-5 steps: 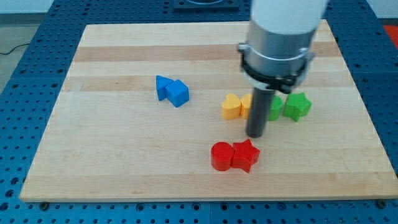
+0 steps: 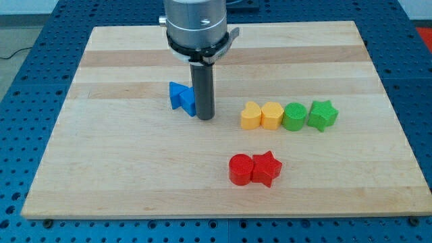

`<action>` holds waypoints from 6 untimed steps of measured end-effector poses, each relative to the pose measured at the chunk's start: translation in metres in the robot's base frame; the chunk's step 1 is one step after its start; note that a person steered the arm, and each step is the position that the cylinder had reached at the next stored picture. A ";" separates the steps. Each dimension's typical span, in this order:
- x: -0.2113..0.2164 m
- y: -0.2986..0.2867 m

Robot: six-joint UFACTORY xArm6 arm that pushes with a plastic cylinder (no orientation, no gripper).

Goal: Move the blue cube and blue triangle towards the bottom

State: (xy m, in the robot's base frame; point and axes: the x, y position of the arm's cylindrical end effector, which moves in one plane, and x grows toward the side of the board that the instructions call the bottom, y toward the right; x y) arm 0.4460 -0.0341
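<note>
The blue triangle [image 2: 177, 94] and the blue cube [image 2: 188, 102] sit touching each other left of the board's centre. The cube is partly hidden behind my rod. My tip [image 2: 205, 118] rests on the board at the cube's right side, touching it or nearly so; contact cannot be told.
A row of a yellow heart [image 2: 250, 116], a yellow block [image 2: 272, 115], a green round block [image 2: 294, 116] and a green star [image 2: 322, 115] lies at the right. A red cylinder [image 2: 240, 169] and a red star [image 2: 266, 169] sit near the bottom. The wooden board [image 2: 101, 169] ends on a blue pegboard.
My rod has moved left across the board, from beside the yellow and green row to the right side of the blue cube. No block has visibly moved.
</note>
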 end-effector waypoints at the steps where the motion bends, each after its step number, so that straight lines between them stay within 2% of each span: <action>1: -0.014 0.000; 4: -0.088 -0.017; 6: -0.097 -0.064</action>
